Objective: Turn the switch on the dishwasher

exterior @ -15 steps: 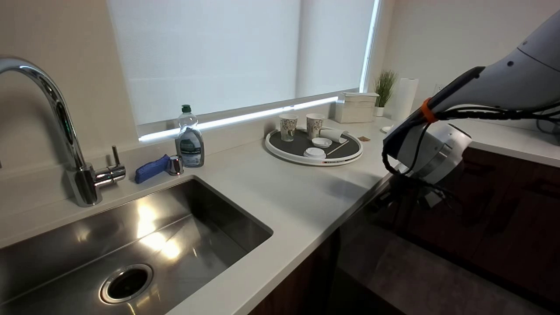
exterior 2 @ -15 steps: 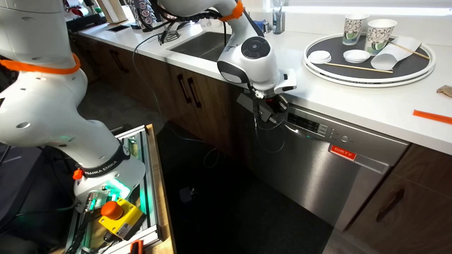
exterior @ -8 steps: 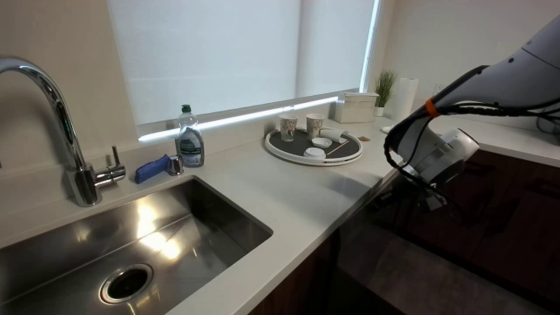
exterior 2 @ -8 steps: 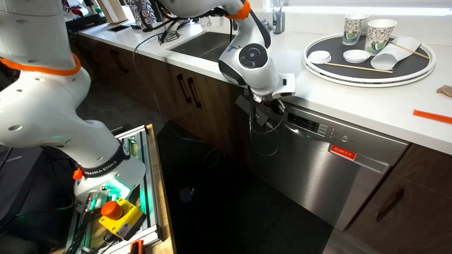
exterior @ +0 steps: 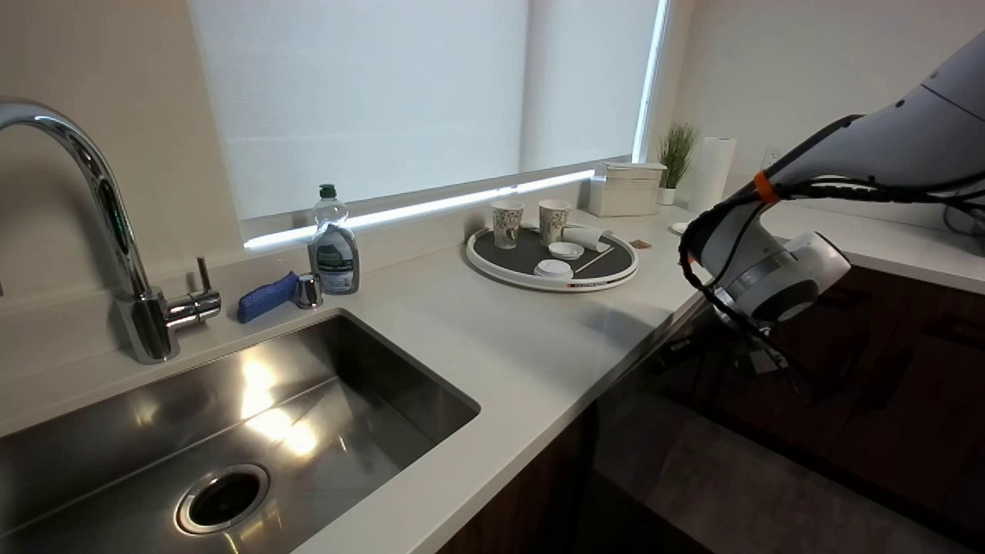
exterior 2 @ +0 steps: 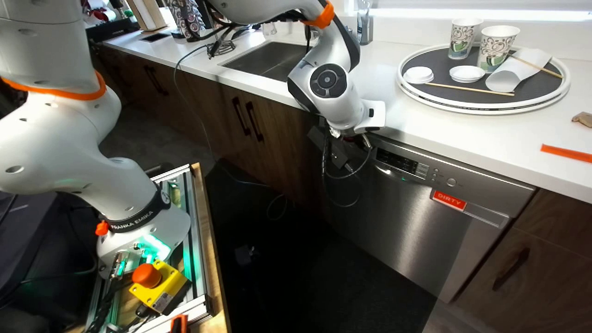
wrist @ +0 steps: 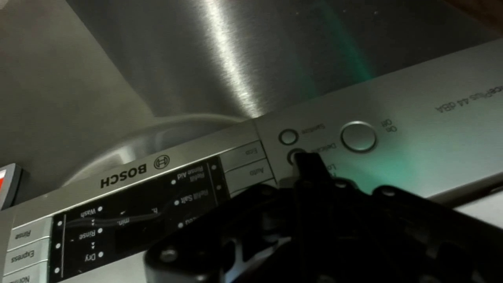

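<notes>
The dishwasher (exterior 2: 407, 222) has a brushed steel front and a control panel along its top, under the counter edge. In the wrist view the panel (wrist: 436, 137) appears upside down, with a large round On/Off button (wrist: 358, 136). Small round buttons marked Sanitize (wrist: 289, 136) and Delicate (wrist: 294, 156) sit to its left. My gripper (wrist: 308, 157) is shut and empty. Its fingertips overlap part of the Delicate button, left of and below the On/Off button; I cannot tell whether they touch the panel. In an exterior view the fingers are hidden behind the wrist and cables.
The counter (exterior 2: 485, 134) overhangs the panel. A round tray (exterior 2: 485, 109) with cups and lids stands on it. The sink (exterior 2: 268, 60) lies to the left. Loose cables (exterior 2: 347, 173) hang below the wrist. A red DIRTY sign (exterior 2: 449, 200) is on the dishwasher.
My hand has tilted in the exterior view facing the dishwasher, while the forearm's orange band moved right. The dishwasher looks unchanged.
</notes>
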Controlling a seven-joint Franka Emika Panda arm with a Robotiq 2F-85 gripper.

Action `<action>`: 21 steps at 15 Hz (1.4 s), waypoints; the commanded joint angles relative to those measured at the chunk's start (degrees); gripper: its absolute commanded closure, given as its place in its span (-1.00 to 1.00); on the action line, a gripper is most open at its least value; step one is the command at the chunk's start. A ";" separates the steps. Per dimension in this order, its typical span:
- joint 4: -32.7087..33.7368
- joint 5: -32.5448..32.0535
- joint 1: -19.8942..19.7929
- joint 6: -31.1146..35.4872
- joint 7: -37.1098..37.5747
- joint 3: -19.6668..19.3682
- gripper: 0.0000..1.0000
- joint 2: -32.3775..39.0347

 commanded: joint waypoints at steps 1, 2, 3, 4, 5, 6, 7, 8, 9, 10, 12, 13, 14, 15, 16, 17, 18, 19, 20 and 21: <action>4.62 5.09 -1.08 0.57 -4.82 2.11 1.00 2.68; 4.63 5.50 -1.17 0.48 -5.14 2.15 1.00 2.67; 4.63 5.78 -1.20 0.46 -5.28 2.14 1.00 2.69; 4.62 5.99 -1.22 0.39 -5.37 2.13 1.00 2.67; 4.63 6.14 -1.25 0.36 -5.47 2.13 1.00 2.69; 4.60 6.19 -1.25 0.29 -5.41 2.10 1.00 2.69; 4.59 6.25 -1.24 0.30 -5.41 2.08 1.00 2.69; 4.53 6.14 -1.19 0.29 -5.26 2.00 1.00 2.66; 4.19 5.25 -0.91 0.31 -4.56 1.67 1.00 2.58; 3.50 3.59 -0.50 0.12 -3.39 1.14 1.00 2.37; 2.19 0.13 0.58 0.66 -1.28 0.04 1.00 2.07; 1.25 -2.32 1.68 2.11 -0.47 -0.78 1.00 1.89; -0.15 -6.04 2.91 2.40 1.89 -2.04 1.00 1.55; -0.57 -8.29 3.54 2.51 2.46 -2.79 1.00 1.41; -1.15 -10.79 4.42 2.49 3.64 -3.84 1.00 1.15; -1.83 -13.54 5.64 2.50 5.26 -5.26 1.00 1.04; -2.38 -15.73 6.83 2.70 6.64 -6.60 1.00 0.92; -2.83 -17.34 7.79 2.66 7.57 -7.76 1.00 0.71; -2.80 -18.40 8.47 2.65 8.04 -8.69 1.00 0.84; -2.95 -19.21 9.09 2.50 8.42 -9.52 1.00 0.64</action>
